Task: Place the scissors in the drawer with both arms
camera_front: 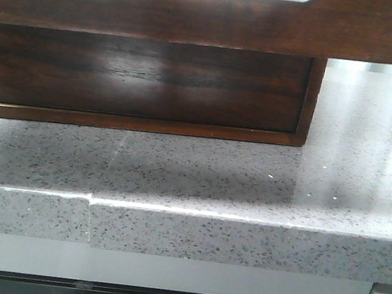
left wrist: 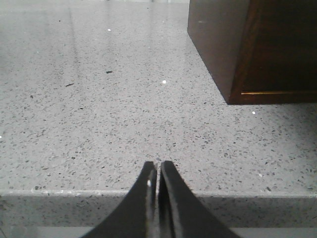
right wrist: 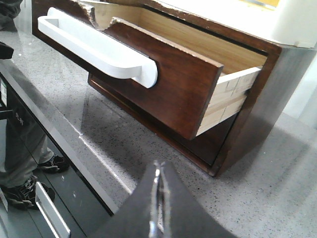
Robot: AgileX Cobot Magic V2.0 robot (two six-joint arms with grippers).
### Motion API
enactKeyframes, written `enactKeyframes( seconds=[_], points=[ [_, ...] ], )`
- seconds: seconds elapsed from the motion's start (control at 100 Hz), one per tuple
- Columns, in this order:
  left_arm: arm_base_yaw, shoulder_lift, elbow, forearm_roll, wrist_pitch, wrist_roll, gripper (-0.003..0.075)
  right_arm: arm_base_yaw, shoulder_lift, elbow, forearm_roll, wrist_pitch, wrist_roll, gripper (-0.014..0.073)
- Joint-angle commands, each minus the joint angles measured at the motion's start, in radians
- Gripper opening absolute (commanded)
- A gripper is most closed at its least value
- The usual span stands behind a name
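The dark-brown drawer (right wrist: 168, 84) stands pulled out of its cabinet (right wrist: 257, 99), and the part of its pale wooden inside (right wrist: 198, 44) that shows holds nothing. A white bar handle (right wrist: 99, 47) runs along its front, with a notch in the top edge. In the front view the drawer front (camera_front: 200, 16) overhangs the cabinet (camera_front: 140, 73). No scissors show in any view. My left gripper (left wrist: 158, 166) is shut and empty over the counter's front edge, left of the cabinet (left wrist: 233, 44). My right gripper (right wrist: 157, 166) is shut and empty, off the drawer's right front corner.
The grey speckled stone counter (camera_front: 250, 176) carries the cabinet, and its front edge (camera_front: 186, 215) has a seam at the left. Below it are dark glossy appliance fronts (right wrist: 54, 198). A person's legs and shoes (right wrist: 22, 188) stand beside the counter.
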Motion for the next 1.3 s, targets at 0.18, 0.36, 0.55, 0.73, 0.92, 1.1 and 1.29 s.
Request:
enactKeyframes(
  seconds=[0.18,0.36,0.55,0.73,0.92,1.1,1.29],
  points=[
    [0.003,-0.031,0.019,-0.009,-0.071,0.004,-0.0022,-0.007,0.012,-0.018,-0.114,-0.194,-0.006,-0.0061],
    [0.003,-0.031,0.019,-0.009,-0.071,0.004,-0.0022,-0.077,0.012,0.065,-0.193,-0.54,-0.006,-0.0061],
    [0.003,-0.031,0.019,-0.009,-0.071,0.004,-0.0022,-0.229,0.012,0.171,-0.259,-0.923,0.255,-0.0061],
    [0.003,-0.031,0.019,-0.009,-0.071,0.004,-0.0022,-0.414,0.012,0.197,-0.334,-0.858,0.555,-0.0061],
    [0.003,-0.031,0.019,-0.009,-0.071,0.004,-0.0022,-0.57,0.012,0.197,-0.413,-0.623,0.651,-0.0061],
    [0.003,-0.031,0.019,-0.009,-0.071,0.004,-0.0022,-0.654,0.012,0.268,-0.408,-0.602,0.651,-0.0061],
    [0.003,-0.031,0.019,-0.009,-0.071,0.004,-0.0022,-0.698,0.009,0.356,-0.34,-0.644,0.651,-0.0061]
  ],
)
